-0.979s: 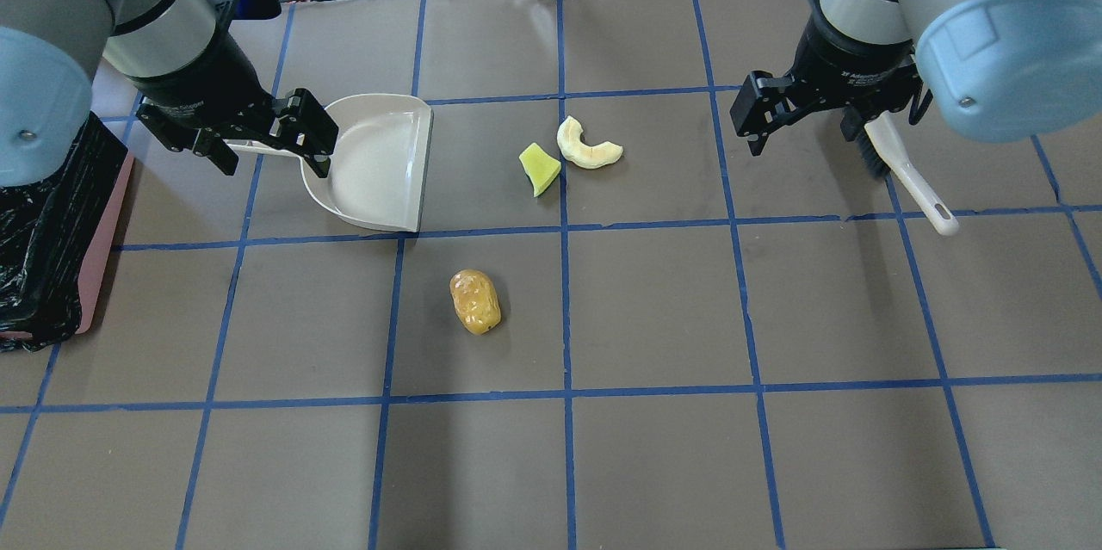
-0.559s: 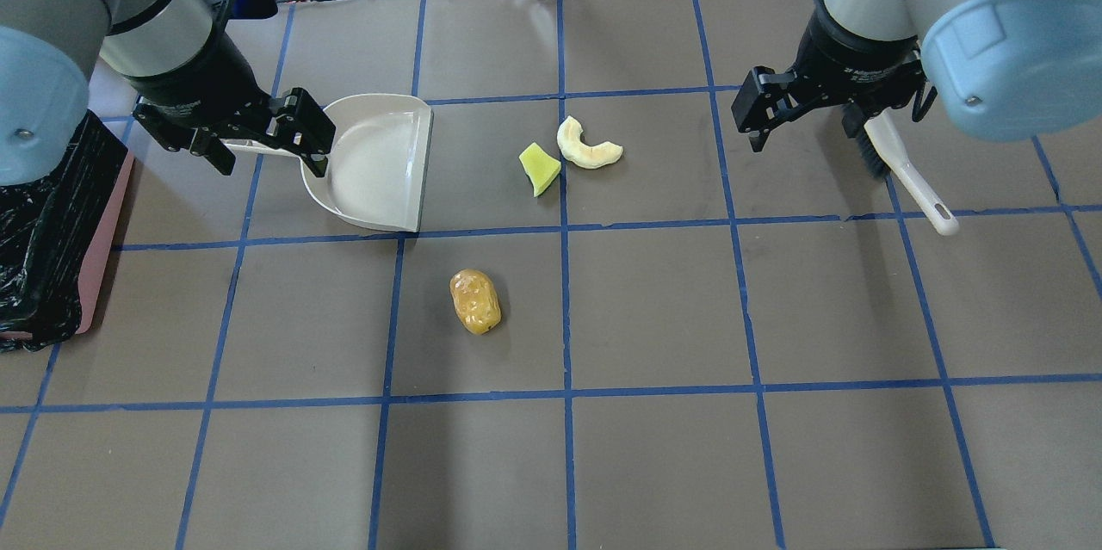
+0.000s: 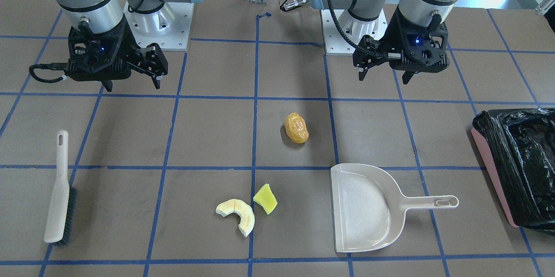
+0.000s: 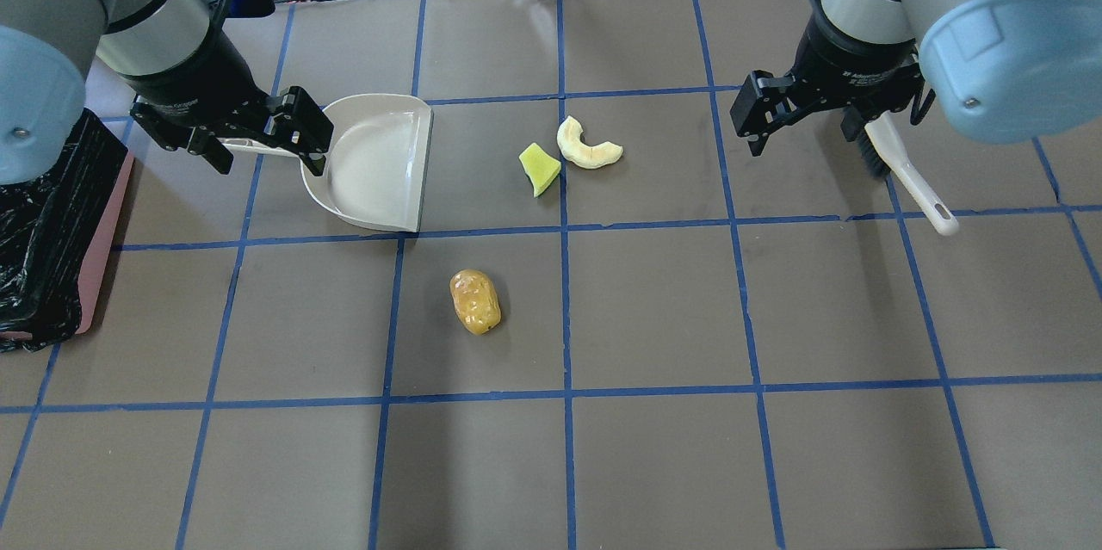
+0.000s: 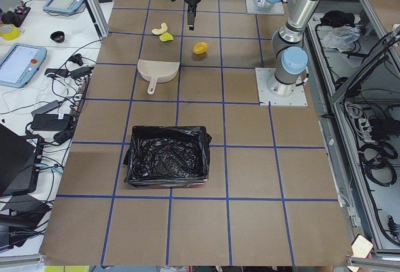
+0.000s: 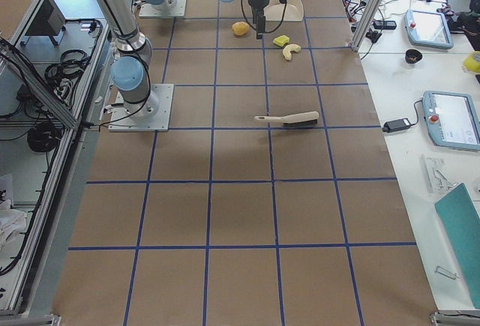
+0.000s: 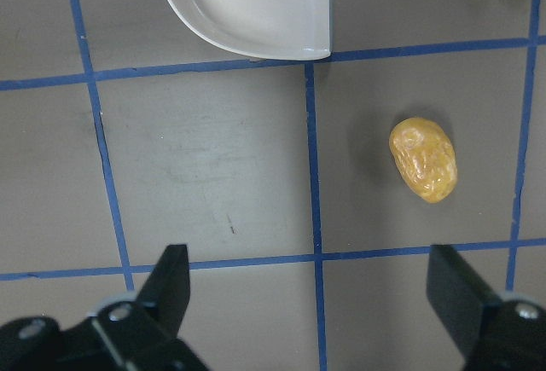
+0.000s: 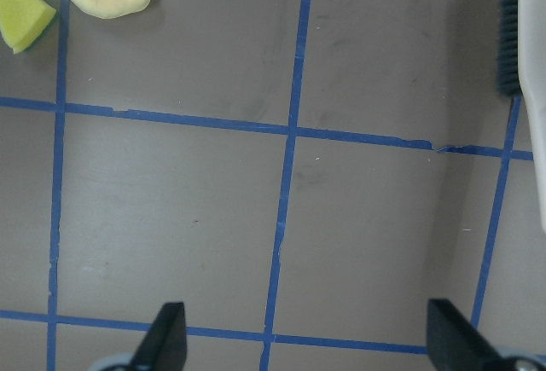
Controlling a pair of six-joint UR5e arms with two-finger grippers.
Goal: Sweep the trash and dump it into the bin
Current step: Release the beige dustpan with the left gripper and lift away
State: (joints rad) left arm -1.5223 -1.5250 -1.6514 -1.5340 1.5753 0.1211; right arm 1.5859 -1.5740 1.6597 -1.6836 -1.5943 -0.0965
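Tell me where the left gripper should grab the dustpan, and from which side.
Grip the dustpan by its slim handle, coming straight down from above with the left gripper's jaws across the handle's width. The pan lies flat on the table; its handle is the only narrow part, pointing toward the bin.

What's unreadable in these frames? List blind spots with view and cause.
- Handle of the dustpan: overhead view, hidden under the left claw.
- Bristles of the brush: overhead view, mostly covered by the right arm.
- Part of the bin: front-facing view, cut off by the right edge.
- Surface detail of the yellow-green wedge: left side view, too small.
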